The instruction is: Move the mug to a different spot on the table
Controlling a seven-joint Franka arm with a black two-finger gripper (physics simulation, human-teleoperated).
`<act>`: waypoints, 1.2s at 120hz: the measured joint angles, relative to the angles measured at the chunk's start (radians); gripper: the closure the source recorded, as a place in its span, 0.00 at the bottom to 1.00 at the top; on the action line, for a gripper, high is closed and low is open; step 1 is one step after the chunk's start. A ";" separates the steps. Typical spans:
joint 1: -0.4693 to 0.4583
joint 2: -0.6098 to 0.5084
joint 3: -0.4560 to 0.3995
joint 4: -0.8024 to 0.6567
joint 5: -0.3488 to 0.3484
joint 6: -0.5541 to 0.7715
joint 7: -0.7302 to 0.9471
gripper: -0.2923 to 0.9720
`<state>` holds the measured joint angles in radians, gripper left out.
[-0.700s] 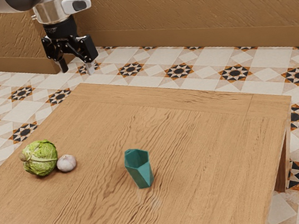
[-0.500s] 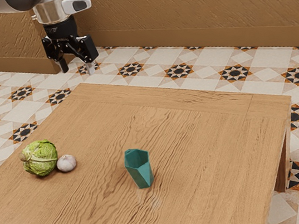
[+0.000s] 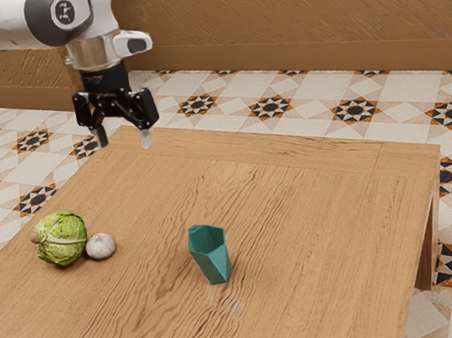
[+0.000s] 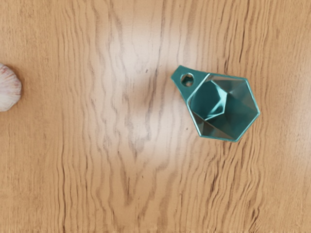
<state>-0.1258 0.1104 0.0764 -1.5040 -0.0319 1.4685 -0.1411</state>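
Note:
A teal faceted mug [image 3: 210, 253] stands upright near the middle of the wooden table [image 3: 317, 206]. In the wrist view the mug [image 4: 221, 107] appears from above, its hollow inside open and a small handle tab with a hole at one side. My black gripper [image 3: 123, 138] hangs open high above the table's far left part, well away from the mug, with nothing between its fingers.
A green cabbage [image 3: 59, 238] and a pale garlic bulb [image 3: 100, 245] lie together on the table toward the exterior view's left; the garlic [image 4: 8, 88] also appears at the wrist view's edge. The table's edge drops to a patterned tile floor [image 3: 352, 103].
My gripper has come down and moved slightly toward the exterior view's right, closer to the table. The mug, cabbage and garlic have stayed put.

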 joint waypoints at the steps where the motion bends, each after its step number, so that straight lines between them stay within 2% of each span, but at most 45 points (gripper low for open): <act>1: 0.000 -0.001 0.000 -0.006 -0.001 0.002 -0.005 0.23; 26: 0.004 0.071 0.001 -0.094 -0.027 0.111 -0.117 0.23; 39: 0.014 0.079 0.001 -0.138 -0.040 0.189 -0.161 0.23; 52: 0.029 0.082 0.001 -0.158 -0.043 0.208 -0.199 0.23; 68: 0.034 0.083 0.001 -0.240 -0.092 0.280 -0.264 0.23; 105: 0.036 0.105 0.002 -0.362 -0.271 0.437 -0.515 0.23; 144: 0.035 0.127 0.000 -0.440 -0.308 0.658 -0.677 0.23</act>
<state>-0.0906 0.2372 0.0766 -1.9441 -0.3403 2.1265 -0.8176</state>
